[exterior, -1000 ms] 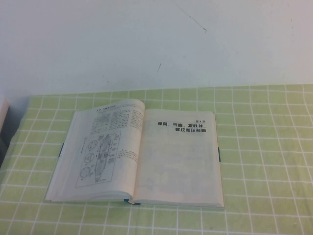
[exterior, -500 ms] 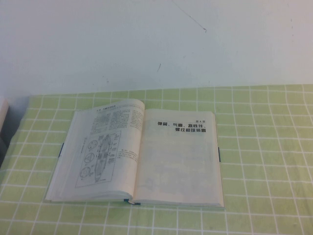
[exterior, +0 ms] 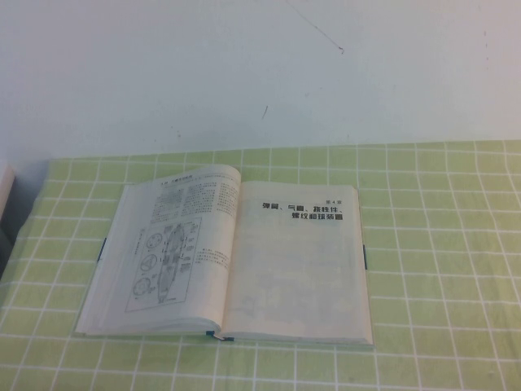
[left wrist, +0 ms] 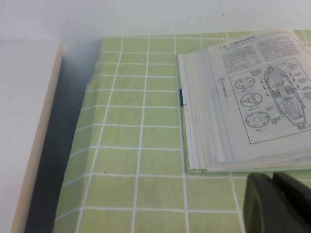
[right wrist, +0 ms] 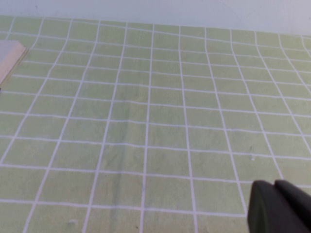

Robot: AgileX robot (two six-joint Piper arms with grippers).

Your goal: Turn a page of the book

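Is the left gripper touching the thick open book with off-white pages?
Apart. In the left wrist view, a strip of green checked tablecloth shows between the shut left gripper and the book. The right gripper is shut, also away.

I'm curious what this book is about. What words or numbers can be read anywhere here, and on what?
"第4章": small and only probably that, at the top of the book's right page.
Bold two-line Chinese title below it: too blurred to quote.
Left page: text and diagram labels, too small to read.
Cloth, left gripper by the book's near edge, right gripper over bare cloth: none.
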